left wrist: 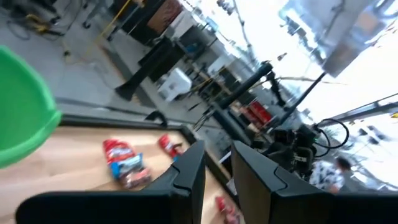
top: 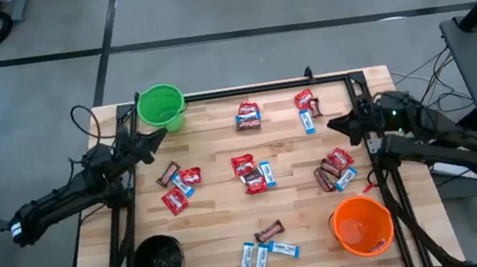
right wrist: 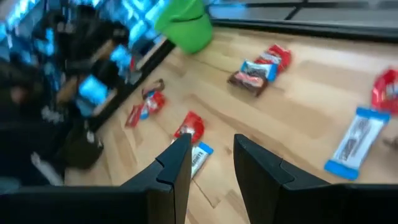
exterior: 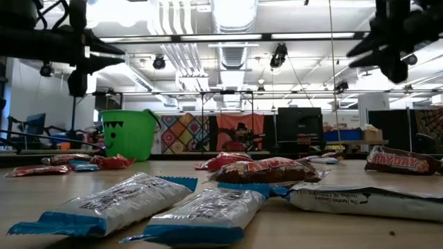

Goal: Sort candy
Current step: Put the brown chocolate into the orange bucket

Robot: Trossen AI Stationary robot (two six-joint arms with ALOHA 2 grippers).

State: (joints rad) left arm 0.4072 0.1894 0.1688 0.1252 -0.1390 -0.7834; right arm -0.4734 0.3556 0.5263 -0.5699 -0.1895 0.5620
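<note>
Starting big: wooden table [top: 223,220] with two dark arms, one coming in from each side edge

Then three buckets, one each: green bucket [top: 161,106] at the far left corner, black bucket [top: 158,260] at the near left, orange bucket [top: 362,225] at the near right. Can't spot a single wrapper inside the green or orange one; too dark to tell with the black

Left gripper [top: 159,135] up in the air just beside the green bucket, fingers slightly parted, nothing between them. Right gripper [top: 331,125] also raised, over the right side of the table near the far-right candies, fingers parted a bit wider and just as empty

So progress-wise: looks like basically nothing done yet. Pretty much all the candy [top: 252,171] spread over the wood in little clumps, none visibly in a bucket, none in a claw. Whole sort left to do, as far as can be judged from this

Rough count from overhead (overlapping clumps, so don't quote me):
- red packets [top: 174,200]: about six
- blue-and-white packets [top: 308,122]: about eight, three of them side by side at the near edge
- dark brown bars [top: 269,231]: six or so, hard to split in the right-hand pile
</note>
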